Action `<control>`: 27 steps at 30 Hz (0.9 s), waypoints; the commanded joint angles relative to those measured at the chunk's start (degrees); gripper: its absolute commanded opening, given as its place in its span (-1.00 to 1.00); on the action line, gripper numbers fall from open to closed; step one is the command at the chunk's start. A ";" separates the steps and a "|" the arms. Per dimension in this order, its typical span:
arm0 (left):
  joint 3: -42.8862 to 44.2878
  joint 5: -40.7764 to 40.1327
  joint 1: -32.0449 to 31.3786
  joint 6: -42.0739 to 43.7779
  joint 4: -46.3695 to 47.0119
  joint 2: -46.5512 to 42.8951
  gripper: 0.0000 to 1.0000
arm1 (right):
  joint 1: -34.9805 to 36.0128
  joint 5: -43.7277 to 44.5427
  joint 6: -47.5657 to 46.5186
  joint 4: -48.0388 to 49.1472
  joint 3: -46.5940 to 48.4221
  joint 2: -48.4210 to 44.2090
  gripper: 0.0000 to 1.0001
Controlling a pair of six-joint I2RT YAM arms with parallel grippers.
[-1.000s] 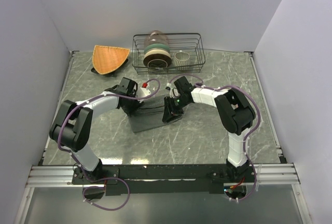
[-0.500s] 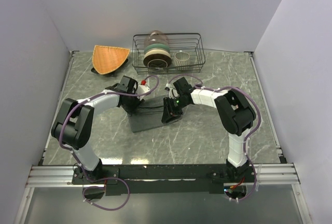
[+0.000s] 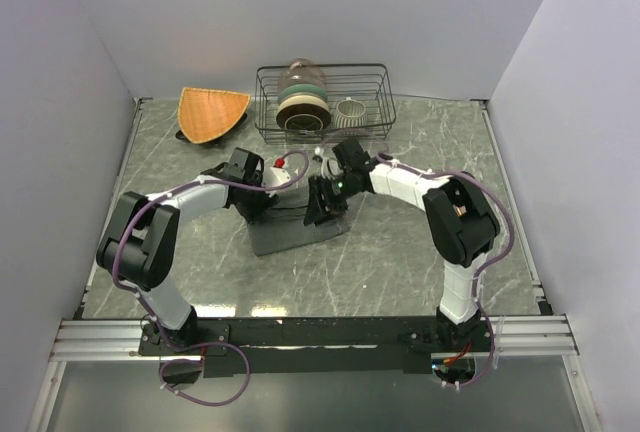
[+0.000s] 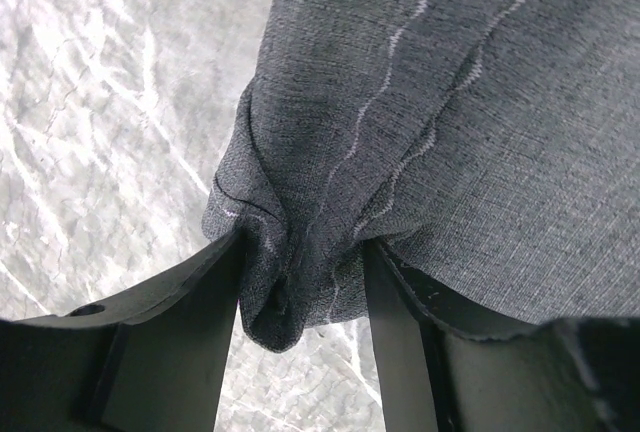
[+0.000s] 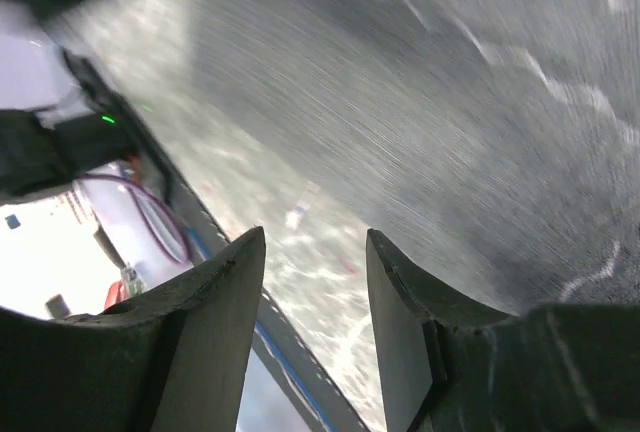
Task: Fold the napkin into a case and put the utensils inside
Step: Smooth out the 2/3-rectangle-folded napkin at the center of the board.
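Note:
The dark grey napkin (image 3: 292, 229) lies partly folded on the marble table between the two arms. My left gripper (image 3: 262, 202) is at its far left corner; in the left wrist view the gripper (image 4: 300, 287) is half open around a bunched fold of the napkin (image 4: 450, 132). My right gripper (image 3: 322, 202) hovers at the napkin's far right edge. In the blurred right wrist view the gripper (image 5: 315, 262) is open and empty, with the napkin (image 5: 450, 102) beside it. No copper utensils are in view.
A wire rack (image 3: 375, 80) with stacked bowls (image 3: 300, 107) and a white cup (image 3: 349, 112) stands at the back. An orange fan-shaped mat (image 3: 211, 112) lies to its left. Walls close in on both sides.
My right gripper has moved a little away from me and to the left along the napkin's far edge. My left gripper is opening, letting go of the napkin's corner.

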 commanded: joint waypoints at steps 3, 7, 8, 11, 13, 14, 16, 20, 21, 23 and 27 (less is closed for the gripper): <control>-1.32 4.97 -0.17 3.14 -3.00 -1.63 0.15 | -1.12 0.82 4.72 4.45 8.69 -1.75 0.03; -1.84 5.41 -0.17 3.75 -3.53 -2.51 0.16 | -0.85 1.79 8.33 9.28 9.93 2.29 0.00; -1.93 5.50 -0.17 3.93 -3.53 -2.77 0.16 | -0.59 2.05 8.16 9.38 10.37 3.17 0.00; -1.93 6.11 -0.09 4.19 -3.88 -3.65 0.20 | 0.12 3.28 7.37 9.02 11.07 5.90 -0.01; -1.76 6.81 0.09 3.93 -3.71 -5.23 0.24 | 0.03 4.33 7.10 8.76 10.72 7.66 -0.02; -1.58 7.95 0.53 3.06 -3.70 -5.76 0.26 | 0.11 4.77 6.32 8.50 10.72 8.27 -0.02; -0.01 10.41 1.49 2.00 -4.84 -7.34 0.32 | 0.12 5.83 5.44 7.62 10.55 9.95 -0.04; 3.86 16.47 6.31 -2.12 -8.44 -10.41 0.43 | 0.03 7.76 3.15 6.04 9.93 11.53 -0.08; 4.56 19.88 7.46 -2.83 -9.06 -12.07 0.44 | -0.06 7.85 2.89 5.69 9.67 11.97 -0.09; 6.41 22.45 10.96 -6.41 -9.59 -13.67 0.52 | -0.06 8.03 2.88 5.42 9.32 12.15 -0.09; 8.52 31.83 15.90 -13.80 -9.24 -15.43 0.44 | -0.06 8.56 3.06 6.04 8.44 11.97 -0.10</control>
